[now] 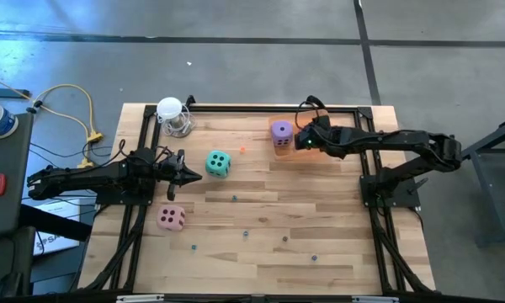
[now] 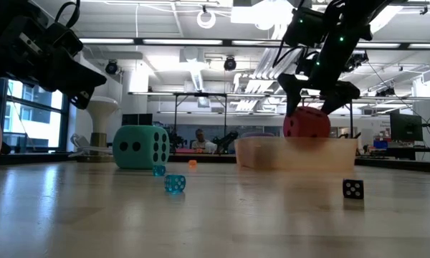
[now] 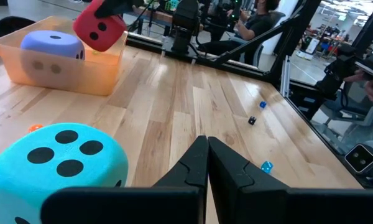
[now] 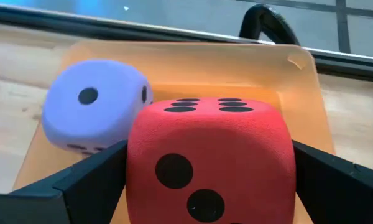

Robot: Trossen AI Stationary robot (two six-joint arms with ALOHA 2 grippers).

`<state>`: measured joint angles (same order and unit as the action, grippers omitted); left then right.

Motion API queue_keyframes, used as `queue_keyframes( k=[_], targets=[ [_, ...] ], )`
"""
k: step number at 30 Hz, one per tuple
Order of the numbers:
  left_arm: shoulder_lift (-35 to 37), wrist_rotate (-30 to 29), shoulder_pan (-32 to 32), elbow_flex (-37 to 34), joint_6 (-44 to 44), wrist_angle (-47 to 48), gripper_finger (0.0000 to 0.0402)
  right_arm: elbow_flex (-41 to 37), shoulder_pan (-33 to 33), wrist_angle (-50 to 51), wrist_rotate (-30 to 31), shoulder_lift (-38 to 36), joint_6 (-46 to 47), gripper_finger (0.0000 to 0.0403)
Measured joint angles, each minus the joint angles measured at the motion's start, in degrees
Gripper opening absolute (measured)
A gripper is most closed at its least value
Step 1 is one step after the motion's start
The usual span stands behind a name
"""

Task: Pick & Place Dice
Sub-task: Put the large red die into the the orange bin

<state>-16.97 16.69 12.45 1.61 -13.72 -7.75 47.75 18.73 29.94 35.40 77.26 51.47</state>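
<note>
The red die [image 4: 211,168] — a soft foam cube with black pips — hung clamped in the right tool [image 4: 208,180] above a translucent orange tray [image 4: 298,87] holding the purple die [image 4: 93,102]. The left tool [image 1: 192,174], fingers pressed together, sat near the teal die [image 1: 218,164] — the pink die [image 1: 171,219] lay on the wooden desk [image 1: 320,227].

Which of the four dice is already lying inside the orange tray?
The purple die lies in the tray. The red die hangs above it in the right gripper; the teal die and pink die sit on the table.
</note>
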Motion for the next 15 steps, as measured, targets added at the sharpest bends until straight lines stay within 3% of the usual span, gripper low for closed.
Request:
queue_keyframes(
  k=[6,12,15],
  targets=[
    [0.0,0.0,0.0,0.0,0.0,0.0,0.0002,0.0,-2.7,0.5,2.4,0.1,2.3,0.0400],
    [0.0,0.0,0.0,0.0,0.0,0.0,0.0002,0.0,-8.2,3.9,12.4,0.1,5.5,0.0400],
    [0.0,0.0,0.0,0.0,0.0,0.0,0.0002,0.0,-10.2,3.6,14.4,0.1,6.0,0.0400]
  ],
)
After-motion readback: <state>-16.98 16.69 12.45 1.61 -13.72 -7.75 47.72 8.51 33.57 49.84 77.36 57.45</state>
